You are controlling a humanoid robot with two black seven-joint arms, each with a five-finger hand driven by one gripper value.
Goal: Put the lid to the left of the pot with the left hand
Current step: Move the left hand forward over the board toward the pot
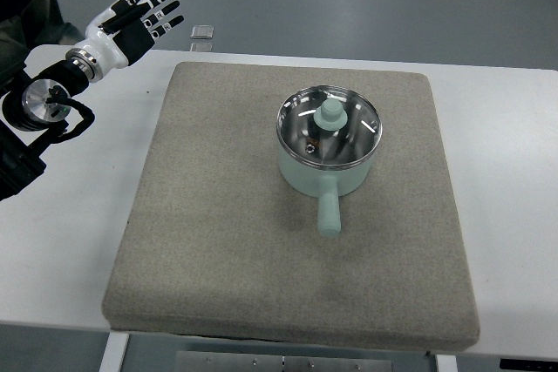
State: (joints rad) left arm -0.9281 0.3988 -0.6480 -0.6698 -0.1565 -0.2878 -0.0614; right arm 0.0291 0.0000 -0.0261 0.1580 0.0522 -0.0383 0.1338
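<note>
A pale green pot (307,173) stands on the grey mat (218,241), right of its middle, with its handle (329,213) pointing toward me. A glass lid (349,132) with a metal rim covers the pot, and a pale green knob (330,112) rises from its centre. My left hand (142,11) hovers at the far left corner of the table, well away from the pot. Its fingers are spread and hold nothing. The right arm does not show.
The mat lies on a white table (78,215). A small clear object (202,32) sits on the floor beyond the table's far edge. The mat's left half is bare fabric.
</note>
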